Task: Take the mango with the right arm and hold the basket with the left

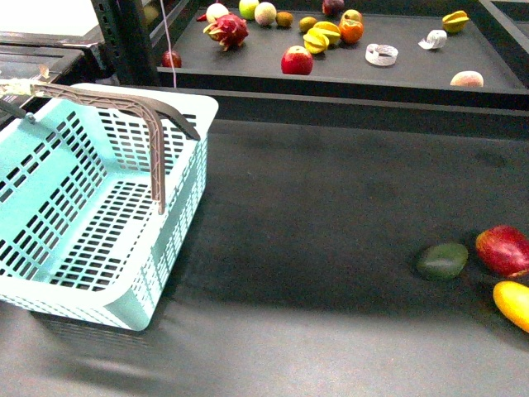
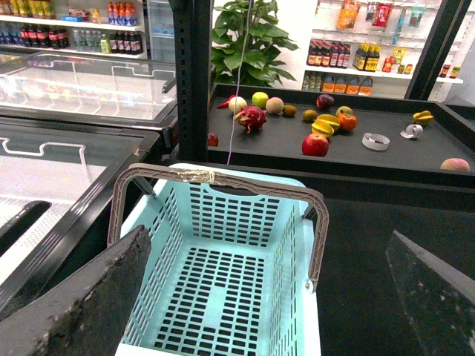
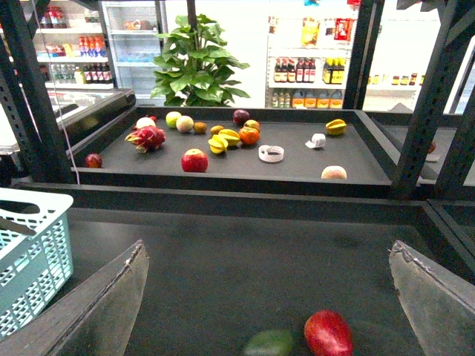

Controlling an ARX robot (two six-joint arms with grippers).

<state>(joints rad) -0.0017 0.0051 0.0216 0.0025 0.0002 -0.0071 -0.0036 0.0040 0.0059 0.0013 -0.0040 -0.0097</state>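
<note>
Shop counter, dark mat (image 1: pixel 331 215). Mango (image 1: pixel 514 303): far right, just beside red fruit (image 1: pixel 502 248). Basket (image 1: pixel 182 231): left, empty. L gripper (image 2: pixel 267 233), R gripper (image 3: pixel 267 248): both agape, nothing held. Risk: neighbour grabbed instead; mango may roll if nudged.

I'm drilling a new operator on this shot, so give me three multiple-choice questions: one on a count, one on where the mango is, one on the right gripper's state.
1. How many fruits are in the basket? A) none B) one C) three
2. Where is the mango? A) inside the basket B) on the dark table near the red fruit C) balanced on the basket's handles
3. The right gripper is: A) shut on the mango B) shut on the basket C) open

Answers: 1 A, only the bare slotted floor shows; 2 B, it lies at the front view's right edge; 3 C, its fingers stand wide apart.
</note>
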